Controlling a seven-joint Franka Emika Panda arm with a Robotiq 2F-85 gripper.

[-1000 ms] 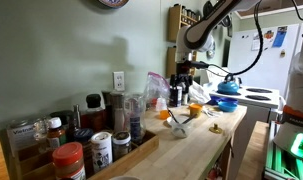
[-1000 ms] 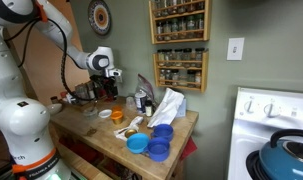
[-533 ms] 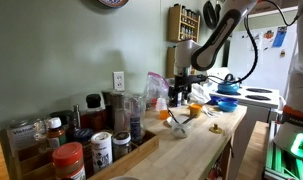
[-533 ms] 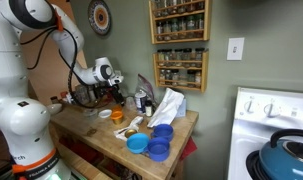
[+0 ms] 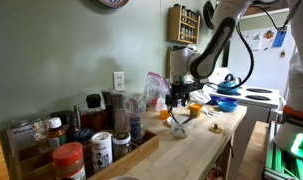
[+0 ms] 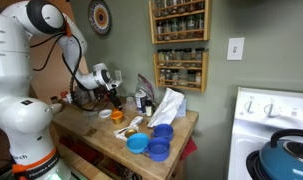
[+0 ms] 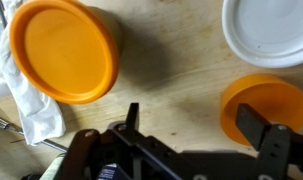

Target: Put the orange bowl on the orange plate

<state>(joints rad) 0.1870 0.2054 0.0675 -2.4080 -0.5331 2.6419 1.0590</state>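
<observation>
My claw stood wide open over the wooden counter with nothing in it; only bare wood lay between the jaws. In the wrist view the orange bowl, as I took it to be from the wall showing on its near side, sat at about three o'clock. One of my fingers overlapped its edge, though I could not tell whether it touched. The orange cup, deep and upright, stood at ten o'clock, well apart from the bowl, beside a crumpled white cloth. A white round dish lay at one o'clock, just beyond the bowl. I judged the jaws were spread that far so that one could slip inside the bowl's rim and the other outside. Pinching the wall seemed surer than spanning so small a dish. In both exterior views my arm reached over from above with the wrist bent straight down, holding the claw low over the board.
</observation>
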